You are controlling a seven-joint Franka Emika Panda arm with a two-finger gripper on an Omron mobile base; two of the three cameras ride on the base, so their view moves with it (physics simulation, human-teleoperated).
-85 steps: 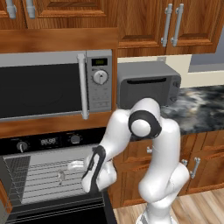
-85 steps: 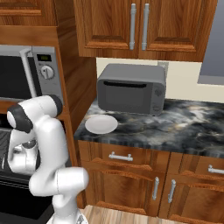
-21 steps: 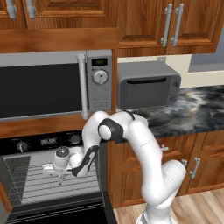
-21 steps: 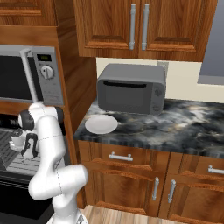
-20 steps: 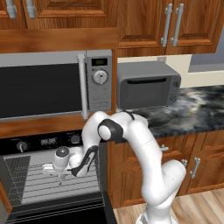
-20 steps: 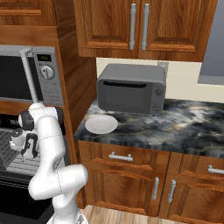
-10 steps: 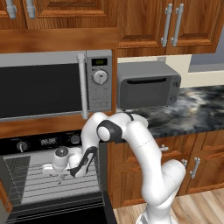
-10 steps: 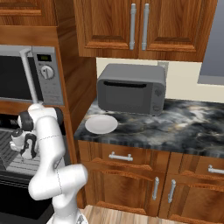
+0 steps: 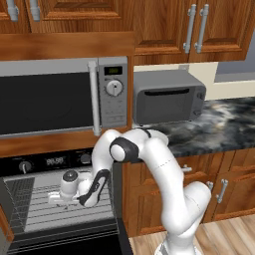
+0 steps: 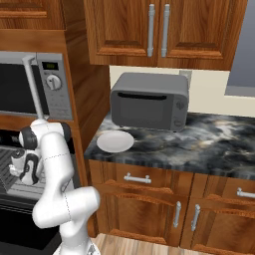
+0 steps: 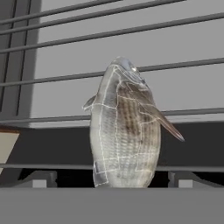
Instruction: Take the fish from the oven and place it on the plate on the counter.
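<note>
- Wooden cabinets are framing the kitchen, with the dark marbled counter (image 10: 209,142) running along over brown drawers
- Sitting on that counter, the small white plate (image 10: 115,141) is lying just in front of a grey boxy appliance (image 10: 149,107), at the counter's end nearest the oven
- Down low, the oven (image 9: 55,199) is standing open under the silver-panelled microwave (image 9: 62,97), its grey inside and wire rack (image 9: 67,211) on show
- Over the rack, the white arm is reaching into the oven cavity from the right base view's left edge, and the gripper (image 9: 56,196) is hanging just above the bars
- Up close from the hand, the fish (image 11: 124,131) is filling the middle, silvery-grey and scaly, standing on end between the two dark finger tips (image 11: 41,178) at the bottom
- One tip is sitting either side of the fish's lower end, spread a little wider than its body; whether they are actually pinching it, I cannot tell
- Behind the fish, the rack's bars are crossing the grey oven floor
</note>
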